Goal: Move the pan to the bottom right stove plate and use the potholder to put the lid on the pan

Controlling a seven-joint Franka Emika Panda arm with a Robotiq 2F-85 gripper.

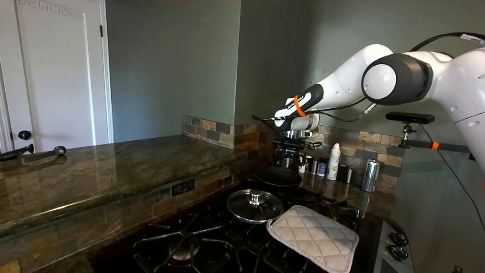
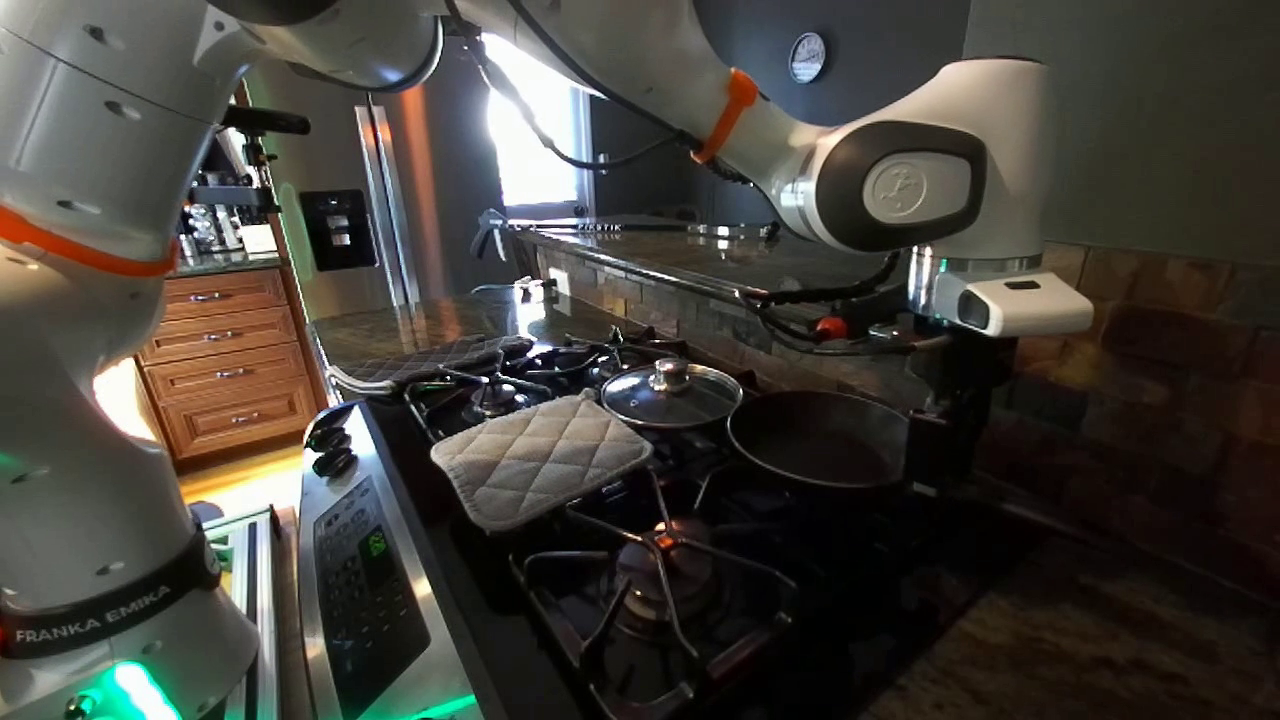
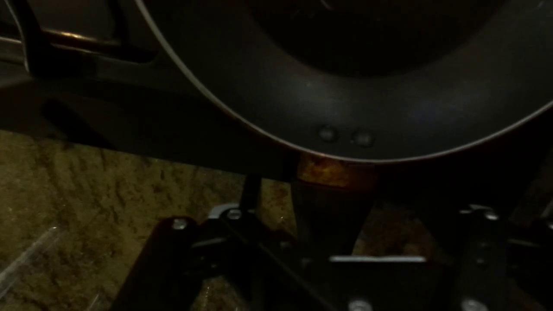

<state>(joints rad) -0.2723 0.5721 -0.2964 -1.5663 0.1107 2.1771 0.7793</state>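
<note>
The dark round pan (image 2: 820, 440) stands at the back of the stove by the tiled wall, and its inside fills the top of the wrist view (image 3: 367, 103). Its dark handle (image 3: 330, 211) points down between my gripper's fingers. My gripper (image 3: 363, 194) is open around the handle, with a gap visible on its left side; the right side is very dark. The glass lid (image 1: 242, 206) with a metal knob lies flat on the grates beside the pan in both exterior views. The cream quilted potholder (image 2: 540, 465) lies on the grates near the stove's front, its corner at the lid's rim.
Front burner grate (image 2: 660, 575) is beside the potholder. A white spray can (image 1: 334, 162) and a shiny steel canister (image 1: 371, 175) stand on the counter by the wall. A raised stone counter (image 1: 113, 182) edges the stove. A dark quilted pad (image 2: 440, 362) lies farther along.
</note>
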